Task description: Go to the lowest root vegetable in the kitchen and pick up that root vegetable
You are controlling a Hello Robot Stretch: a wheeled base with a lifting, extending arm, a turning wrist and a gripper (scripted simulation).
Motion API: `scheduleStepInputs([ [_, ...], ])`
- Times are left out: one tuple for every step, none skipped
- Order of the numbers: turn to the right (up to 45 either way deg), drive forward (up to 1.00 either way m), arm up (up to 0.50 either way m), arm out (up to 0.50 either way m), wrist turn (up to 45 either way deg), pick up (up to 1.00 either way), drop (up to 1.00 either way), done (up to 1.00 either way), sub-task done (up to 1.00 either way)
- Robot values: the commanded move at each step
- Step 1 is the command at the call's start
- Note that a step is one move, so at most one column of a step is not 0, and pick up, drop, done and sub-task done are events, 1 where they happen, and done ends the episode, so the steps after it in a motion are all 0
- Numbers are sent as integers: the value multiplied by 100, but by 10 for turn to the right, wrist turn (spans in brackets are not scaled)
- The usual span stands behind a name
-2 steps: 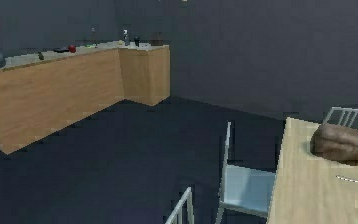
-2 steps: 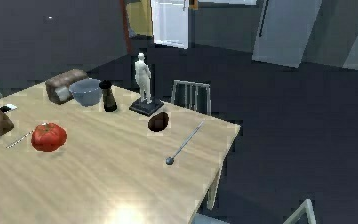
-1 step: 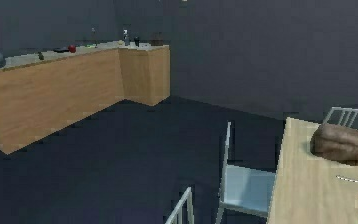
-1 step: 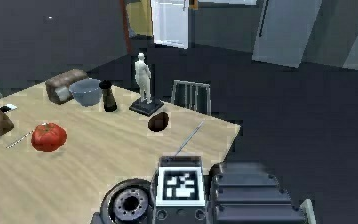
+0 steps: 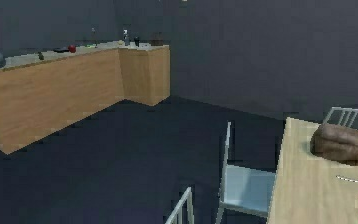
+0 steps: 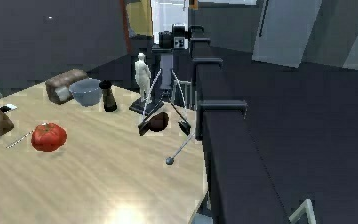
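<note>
Ahead, open floor [image 5: 157, 140], table [image 5: 305, 185] edge, counter [image 5: 57, 95] corner.

Wooden counter [image 5: 47, 100] at left; brown lump [image 5: 337, 143] on the table [image 5: 307, 190] at right.

I find no word, number, label or sign that I can read in either view. Nothing on the desk [image 6: 107, 190] carries legible print. The two white squares [image 6: 178, 41] at the far end of my arm [image 6: 232, 160] bear black marks, which I cannot read as letters or digits.
</note>
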Motion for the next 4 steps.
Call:
scheduleStepInputs([
  [0, 0, 0, 0, 450, 0, 0, 0, 0],
  [0, 0, 0, 0, 450, 0, 0, 0, 0],
  [0, 0, 0, 0, 450, 0, 0, 0, 0],
  [0, 0, 0, 0, 210, 0, 0, 0, 0],
])
